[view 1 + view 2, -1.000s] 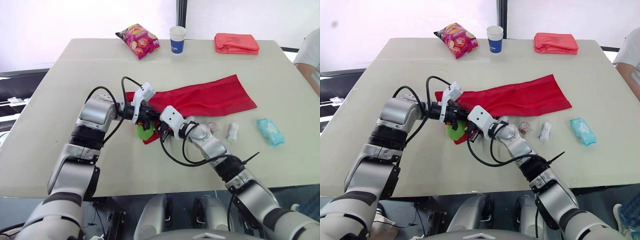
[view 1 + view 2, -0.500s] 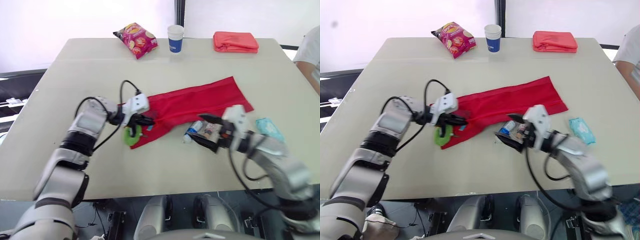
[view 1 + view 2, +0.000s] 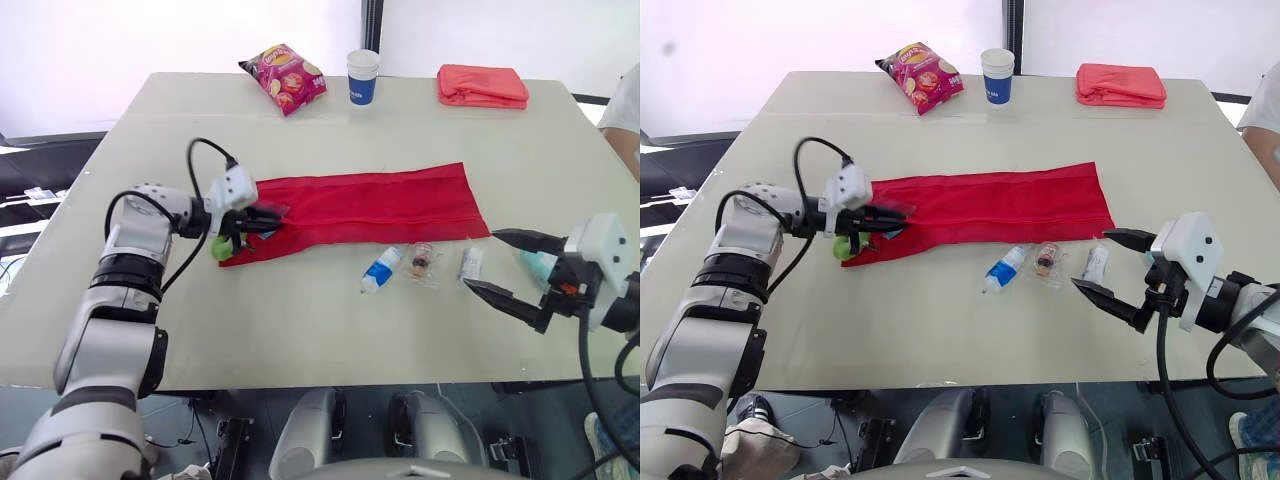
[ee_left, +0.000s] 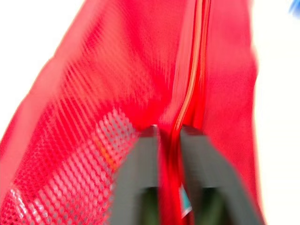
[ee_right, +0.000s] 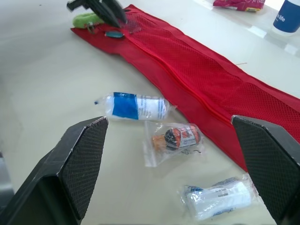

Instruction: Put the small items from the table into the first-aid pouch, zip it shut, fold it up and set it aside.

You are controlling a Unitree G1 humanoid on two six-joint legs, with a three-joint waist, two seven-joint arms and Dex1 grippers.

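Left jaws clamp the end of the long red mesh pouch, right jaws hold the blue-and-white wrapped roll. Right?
One slip: the right jaws stand open and empty. The blue-and-white wrapped roll lies on the beige table, as the right wrist view shows. The left jaws do clamp the end of the long red mesh pouch.

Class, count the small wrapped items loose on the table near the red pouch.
4: blue-labelled roll, orange packet and white roll in a row beside the pouch; teal pack partly behind the right gripper.

Table (image 3: pixel 300 330) | red pouch (image 3: pixel 380 200) | blue-white tube (image 3: pixel 381 270) | orange packet (image 3: pixel 423 262) | white roll (image 3: pixel 469 263) | chips bag (image 3: pixel 287 78) | cup (image 3: pixel 363 77) | folded cloth (image 3: pixel 482 85)
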